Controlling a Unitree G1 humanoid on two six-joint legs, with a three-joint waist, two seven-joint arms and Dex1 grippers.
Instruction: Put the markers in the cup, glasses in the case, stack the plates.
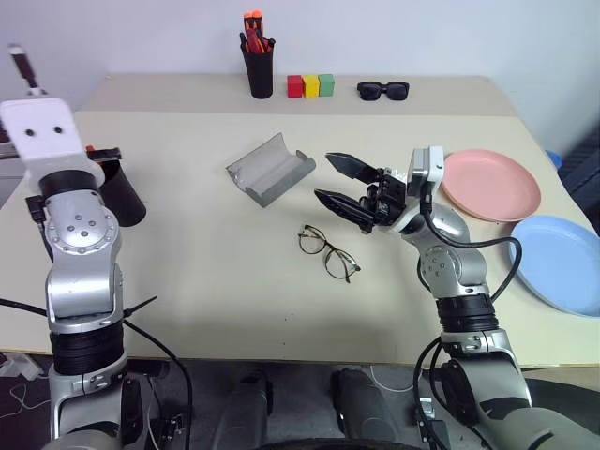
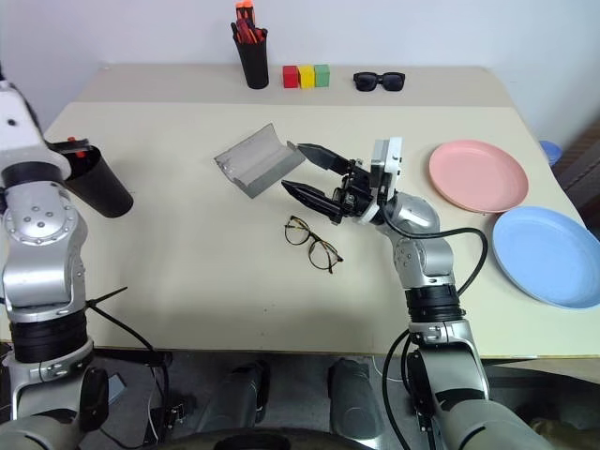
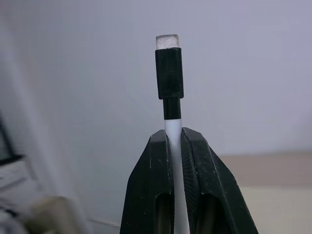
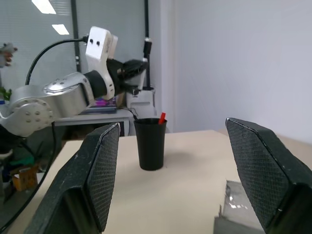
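The slim white-bodied marker with a black cap point(image 3: 169, 83) is clamped upright in the closed left claw point(image 3: 176, 141), raised above the tapered black plastic cup point(image 2: 98, 187) near the surface's left edge. A red tip, probably the red marker point(image 4: 161, 118), is seen inside. The right claw point(image 1: 339, 182) is held wide open and empty above the thin wire-rimmed eyeglasses point(image 1: 328, 251) at mid-surface.

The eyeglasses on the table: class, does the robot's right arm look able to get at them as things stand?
Probably yes. The right gripper is open and holds nothing, held well above the eyeglasses, which lie alone on bare table. Nothing stands between them.
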